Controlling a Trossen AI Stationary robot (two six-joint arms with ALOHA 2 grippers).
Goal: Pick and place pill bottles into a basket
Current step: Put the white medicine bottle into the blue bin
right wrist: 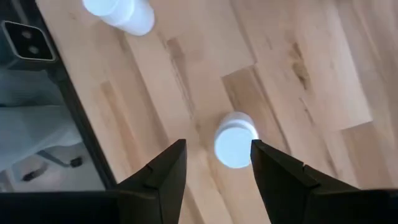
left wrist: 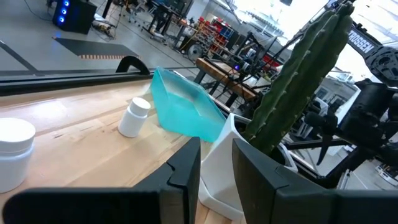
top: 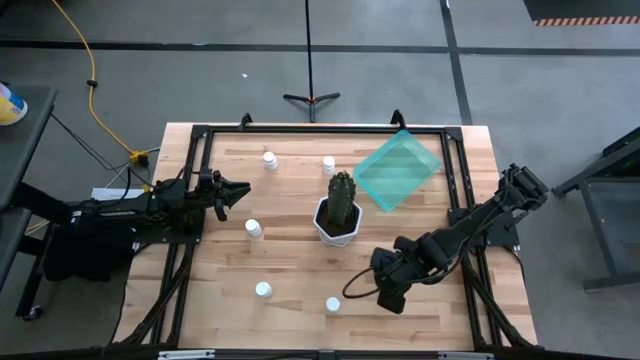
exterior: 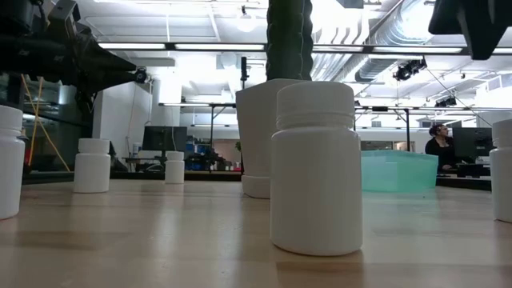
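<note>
at the near edge of the table, the right gripper (top: 392,296) hangs to the right of a pill bottle (right wrist: 235,139), fingers spread wide, holding nothing. to do this well, i'd move over the bottle, drop straight down and close below the cap. farther back, the cactus pot (top: 337,221) stands between it and the basket (top: 397,170), so carry high. the left gripper (top: 240,190) waits by the left edge, narrowly parted, probably empty.
</note>
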